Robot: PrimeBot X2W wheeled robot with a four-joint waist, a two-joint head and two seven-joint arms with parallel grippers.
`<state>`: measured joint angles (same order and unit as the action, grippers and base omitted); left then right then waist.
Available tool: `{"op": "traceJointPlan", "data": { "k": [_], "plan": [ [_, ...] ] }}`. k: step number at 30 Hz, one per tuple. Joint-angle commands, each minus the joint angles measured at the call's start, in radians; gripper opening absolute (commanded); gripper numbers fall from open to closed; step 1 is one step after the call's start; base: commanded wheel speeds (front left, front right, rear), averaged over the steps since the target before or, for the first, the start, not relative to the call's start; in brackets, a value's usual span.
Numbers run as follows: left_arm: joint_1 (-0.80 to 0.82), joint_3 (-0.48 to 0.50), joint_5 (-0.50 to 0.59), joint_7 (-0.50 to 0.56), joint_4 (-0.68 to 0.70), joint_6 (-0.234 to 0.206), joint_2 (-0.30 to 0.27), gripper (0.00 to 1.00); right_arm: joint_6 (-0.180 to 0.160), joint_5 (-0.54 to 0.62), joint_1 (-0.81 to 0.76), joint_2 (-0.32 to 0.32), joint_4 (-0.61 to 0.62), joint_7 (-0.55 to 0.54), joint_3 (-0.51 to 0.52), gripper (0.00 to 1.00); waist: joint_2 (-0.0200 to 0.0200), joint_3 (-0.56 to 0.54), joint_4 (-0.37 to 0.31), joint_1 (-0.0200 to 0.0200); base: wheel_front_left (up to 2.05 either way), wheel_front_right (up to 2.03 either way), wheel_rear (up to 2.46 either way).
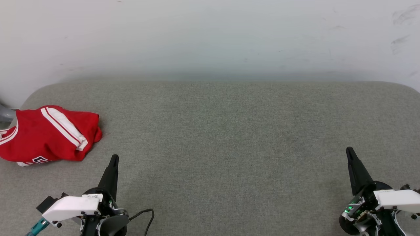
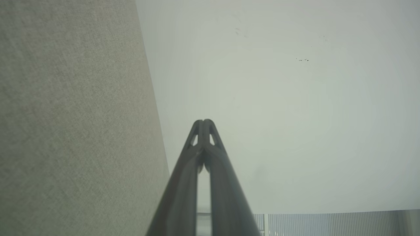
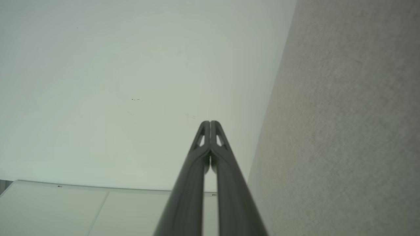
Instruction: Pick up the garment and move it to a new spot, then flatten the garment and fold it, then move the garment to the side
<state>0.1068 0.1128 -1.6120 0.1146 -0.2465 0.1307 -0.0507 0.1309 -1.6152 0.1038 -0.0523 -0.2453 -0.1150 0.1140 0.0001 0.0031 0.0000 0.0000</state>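
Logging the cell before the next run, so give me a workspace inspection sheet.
Surface: grey fabric table.
Job's things: red garment with white stripes, in a loose heap at the table's far left edge.
Clutter: nothing seen.
Claws: left claw shut, empty, just short of the garment; right claw shut, empty, at the right.
Cables: black cable looping by the left wrist.
Surroundings: pale scuffed wall behind.

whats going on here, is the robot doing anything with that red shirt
Nothing is being handled right now. The red shirt lies in a loose bundle at the far left of the grey surface, touched by neither arm. The left end effector is close by, shut and empty; the right end effector is far over on the other side, also shut and empty.
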Motion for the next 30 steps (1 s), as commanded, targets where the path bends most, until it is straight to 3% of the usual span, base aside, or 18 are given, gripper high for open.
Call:
{"op": "traceJointPlan", "data": {
  "k": [1,30],
  "plan": [
    [0.006,0.003,-0.002,0.002,0.001,0.001,0.001,0.0,0.0,0.005,0.011,0.003,0.0,-0.001,0.0,0.0,-0.0001,0.0,0.0,0.0,0.0,0.0,0.0],
    [0.006,0.003,-0.002,0.002,0.001,0.001,0.001,0.0,0.0,0.005,0.011,0.003,0.0,-0.001,-0.001,0.0,-0.0001,0.0,0.0,0.0,0.0,0.0,0.0]
  ]
}}
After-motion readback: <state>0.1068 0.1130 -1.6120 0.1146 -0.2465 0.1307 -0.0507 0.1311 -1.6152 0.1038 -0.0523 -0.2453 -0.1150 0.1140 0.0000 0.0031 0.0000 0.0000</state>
